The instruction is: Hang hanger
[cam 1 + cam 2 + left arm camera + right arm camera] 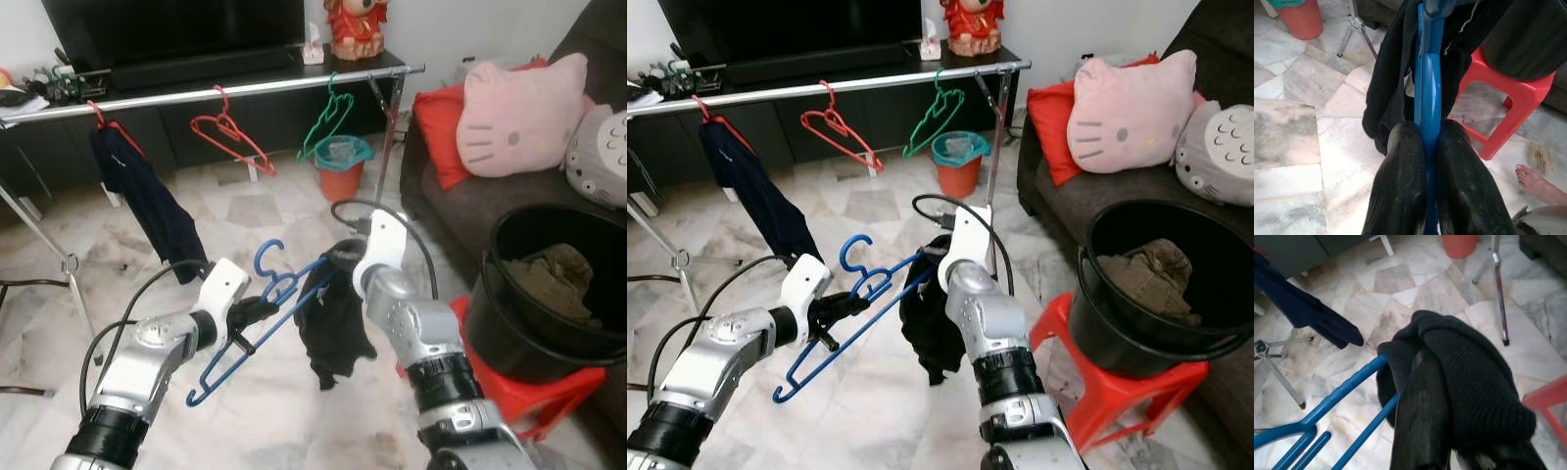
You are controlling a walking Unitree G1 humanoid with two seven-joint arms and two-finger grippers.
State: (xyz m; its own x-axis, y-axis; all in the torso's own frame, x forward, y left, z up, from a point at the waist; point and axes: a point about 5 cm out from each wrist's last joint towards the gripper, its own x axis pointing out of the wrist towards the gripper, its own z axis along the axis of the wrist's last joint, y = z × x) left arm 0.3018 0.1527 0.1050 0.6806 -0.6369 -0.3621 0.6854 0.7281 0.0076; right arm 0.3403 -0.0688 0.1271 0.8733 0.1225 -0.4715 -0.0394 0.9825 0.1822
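Observation:
A blue plastic hanger (257, 323) is held over the marble floor, my left gripper (257, 311) shut on its middle. In the left wrist view both black fingers (1400, 191) clamp the blue bar (1428, 93). My right gripper (333, 284) is shut on a black garment (333, 328) bunched over the hanger's far end; the cloth hides most of its fingers (1418, 426). Ahead runs a silver clothes rail (245, 88) carrying a red hanger (230, 137), a green hanger (328, 122) and a navy garment (147, 201).
A black bucket (519, 235) holding clothes sits on a red stool (524, 397) to my right, next to a sofa with a pink cushion (519, 108). An orange bin (341, 166) stands by the rail's leg (390, 147). A person's bare foot (1537, 183) rests on the floor.

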